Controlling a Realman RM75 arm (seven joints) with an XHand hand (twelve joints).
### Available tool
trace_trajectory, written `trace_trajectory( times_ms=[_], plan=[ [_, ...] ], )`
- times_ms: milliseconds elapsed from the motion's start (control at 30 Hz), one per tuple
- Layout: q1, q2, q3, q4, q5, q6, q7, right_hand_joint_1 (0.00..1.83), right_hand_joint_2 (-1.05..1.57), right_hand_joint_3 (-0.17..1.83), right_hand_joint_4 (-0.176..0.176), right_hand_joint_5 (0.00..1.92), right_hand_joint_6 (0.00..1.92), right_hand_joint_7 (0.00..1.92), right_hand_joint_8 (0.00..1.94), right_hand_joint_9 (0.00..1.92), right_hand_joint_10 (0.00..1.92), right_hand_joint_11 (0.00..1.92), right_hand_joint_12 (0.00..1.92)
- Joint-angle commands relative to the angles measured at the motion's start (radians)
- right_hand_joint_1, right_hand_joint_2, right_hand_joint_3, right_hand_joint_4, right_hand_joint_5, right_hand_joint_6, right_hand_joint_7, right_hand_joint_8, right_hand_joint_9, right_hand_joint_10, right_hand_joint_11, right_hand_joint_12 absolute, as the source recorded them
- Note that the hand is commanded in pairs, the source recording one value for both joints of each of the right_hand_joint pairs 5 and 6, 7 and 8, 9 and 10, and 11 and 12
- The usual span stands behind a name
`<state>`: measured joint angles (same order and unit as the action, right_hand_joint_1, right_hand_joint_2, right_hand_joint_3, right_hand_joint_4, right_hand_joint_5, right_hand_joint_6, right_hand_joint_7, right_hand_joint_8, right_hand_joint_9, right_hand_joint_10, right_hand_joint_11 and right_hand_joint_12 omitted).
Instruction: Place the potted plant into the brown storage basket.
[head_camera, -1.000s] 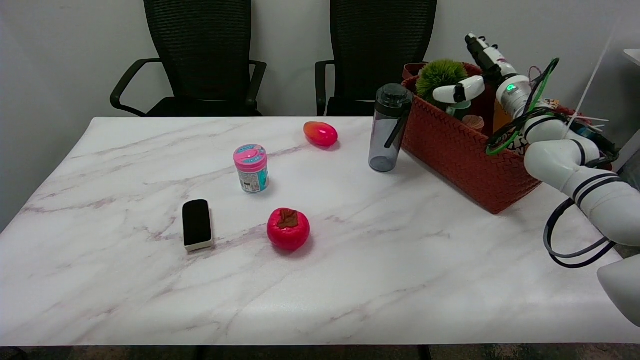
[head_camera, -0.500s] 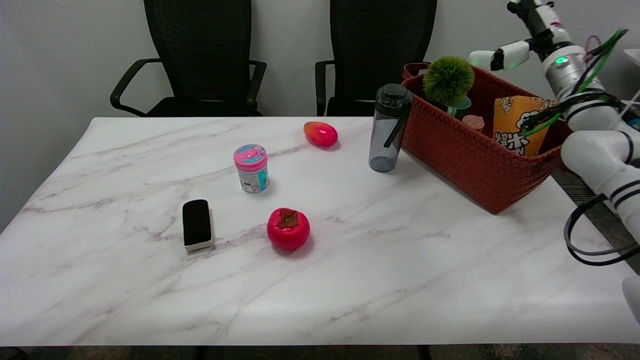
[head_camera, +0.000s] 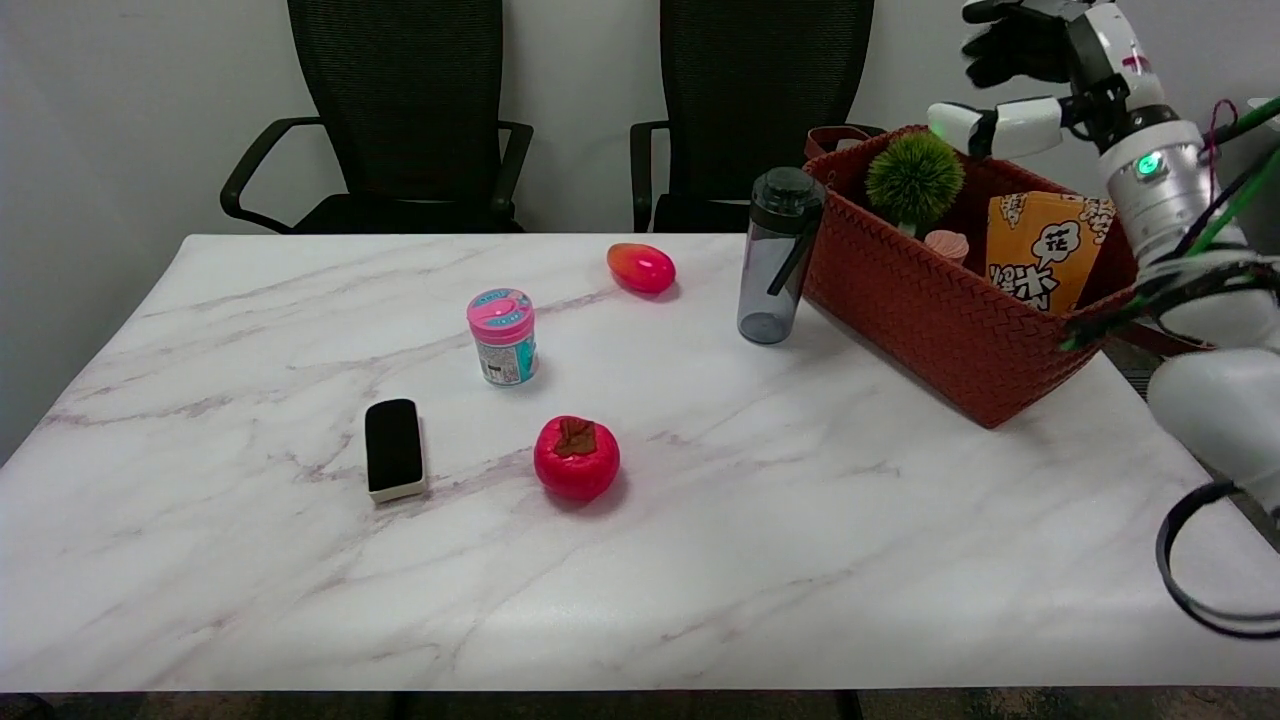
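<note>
The right hand (head_camera: 1040, 70) is up in the air above the far side of the brown storage basket (head_camera: 920, 320), at the upper right of the head view. It holds nothing; one white finger (head_camera: 990, 125) sticks out to the left, apart from the dark fingers above it, so the hand is spread and empty. The potted plant (head_camera: 914, 180) stands inside the basket, in its far left corner, w/ the green round top above the rim and not touching the hand. Beside it in the basket are a small pink-topped thing (head_camera: 946, 244) and an orange snack bag (head_camera: 1045, 250). On the marble surface (head_camera: 700, 560), just left of the basket, stands a grey water bottle (head_camera: 775, 260). Further left lie a red-orange mango (head_camera: 641, 267), a pink-lidded jar (head_camera: 502, 336), a red persimmon (head_camera: 576, 457) and a black eraser (head_camera: 394, 448), all well apart from the basket.
</note>
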<state>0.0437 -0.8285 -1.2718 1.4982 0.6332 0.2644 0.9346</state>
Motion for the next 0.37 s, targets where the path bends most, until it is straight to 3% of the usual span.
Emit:
trace_trajectory(
  times_ms=[33, 233, 367],
  plan=[
    [-0.552, -0.288, -0.049, 0.346, 0.050, 0.549, -0.047, 1.21, 0.30, 0.76, 0.000, 0.57, 0.57, 0.95, 0.95, 0.98, 0.98, 0.94, 0.94],
    [-0.614, -0.288, -0.105, 0.220, 0.081, 0.741, -0.033, 1.21, 0.27, 0.79, 0.000, 0.58, 0.58, 0.98, 0.98, 1.03, 1.03, 1.00, 1.00],
    [-0.604, -0.274, -0.203, 0.134, 0.205, 0.857, 0.018, 1.21, 0.26, 0.83, 0.000, 0.60, 0.60, 0.99, 0.99, 1.05, 1.05, 1.03, 1.03]
  ],
)
